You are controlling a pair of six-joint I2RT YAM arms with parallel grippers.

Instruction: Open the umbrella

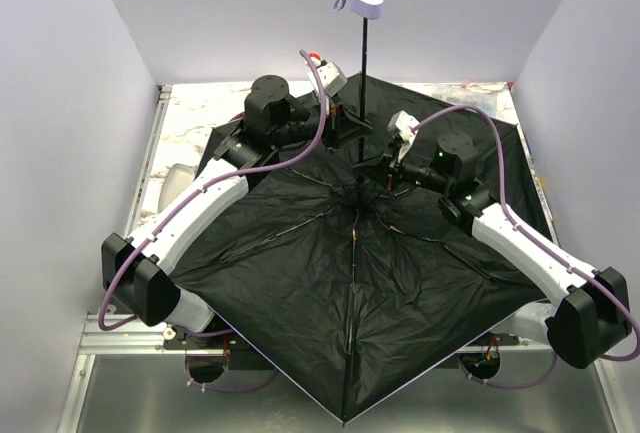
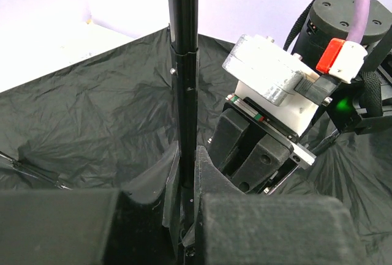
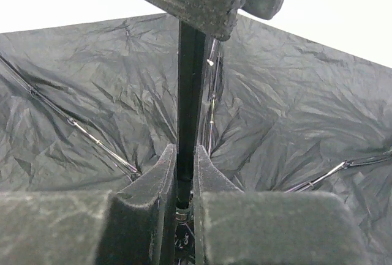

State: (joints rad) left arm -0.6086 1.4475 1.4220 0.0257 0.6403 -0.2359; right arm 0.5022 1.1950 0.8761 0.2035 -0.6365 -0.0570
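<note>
Since the left claw [image 2: 187, 161] and right claw [image 3: 184, 155] both clamp the stiff shaft [image 1: 365, 63], that seems the 1 safe hold; the umbrella [image 1: 330, 303] fabric below them looks light, floppy.

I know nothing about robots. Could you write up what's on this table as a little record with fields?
Umbrella: open, upside down over the table, black inside facing up
Shaft: upright, rising from the middle of the canopy
Handle: pale, at the top of the shaft, no gripper on it
Left gripper: shut on the shaft, higher up than the right one
Right gripper: shut on the shaft, lower down
</note>
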